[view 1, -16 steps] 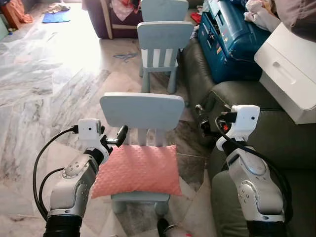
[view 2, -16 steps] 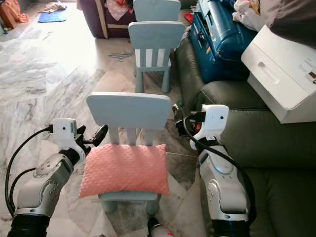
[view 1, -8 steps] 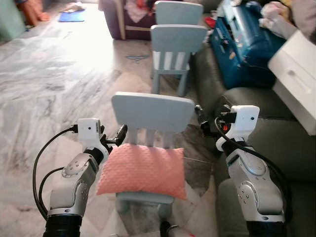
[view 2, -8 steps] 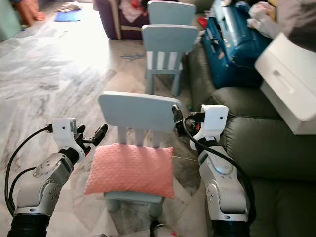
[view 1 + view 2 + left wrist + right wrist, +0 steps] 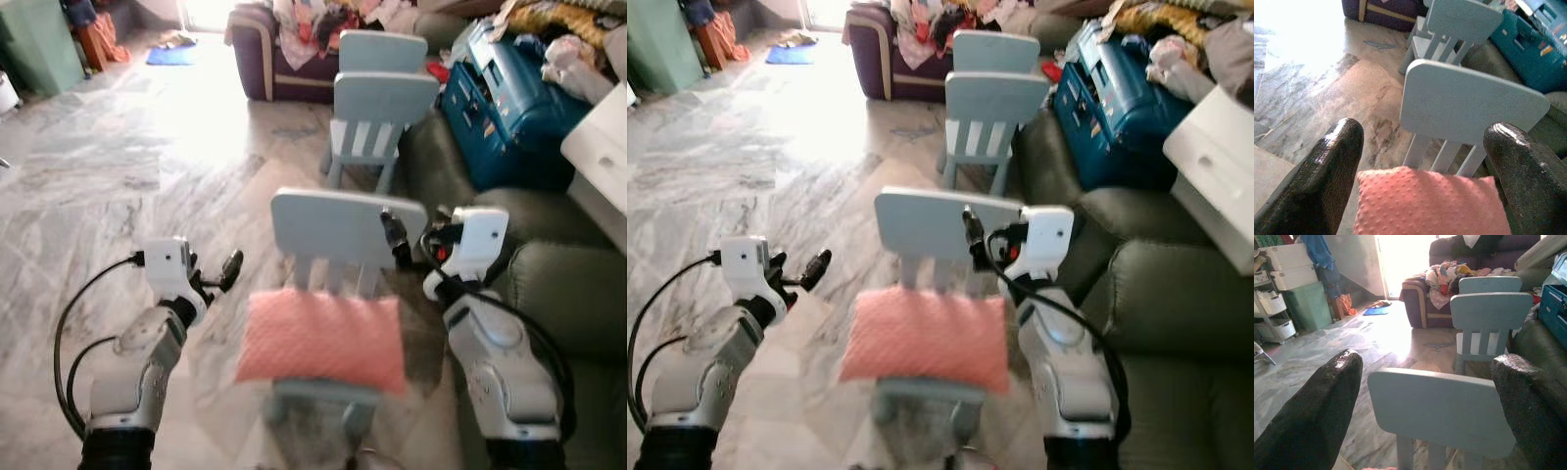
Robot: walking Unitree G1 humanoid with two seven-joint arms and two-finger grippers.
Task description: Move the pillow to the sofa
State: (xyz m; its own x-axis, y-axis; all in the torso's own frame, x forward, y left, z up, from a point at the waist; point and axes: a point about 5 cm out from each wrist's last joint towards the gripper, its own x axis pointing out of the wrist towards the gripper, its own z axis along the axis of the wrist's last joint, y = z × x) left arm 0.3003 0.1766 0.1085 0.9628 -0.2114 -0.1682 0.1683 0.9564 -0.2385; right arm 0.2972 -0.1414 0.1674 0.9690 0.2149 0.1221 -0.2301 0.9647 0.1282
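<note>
Approach is the step in hand: pillow (image 5: 323, 339) lies on chair (image 5: 345, 227), left claw (image 5: 229, 264) and right claw (image 5: 392, 235) spread (both empty), needing to close in on its sides.

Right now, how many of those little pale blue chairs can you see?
3. The nearest chair holds the pink pillow; a second chair stands farther off, with a third chair just behind it. Others may be hidden.

pillow (image 5: 1430, 201): pink nubby cloth | chair (image 5: 1469, 100): smooth matt plastic | floor (image 5: 118, 196): glossy marble
</note>
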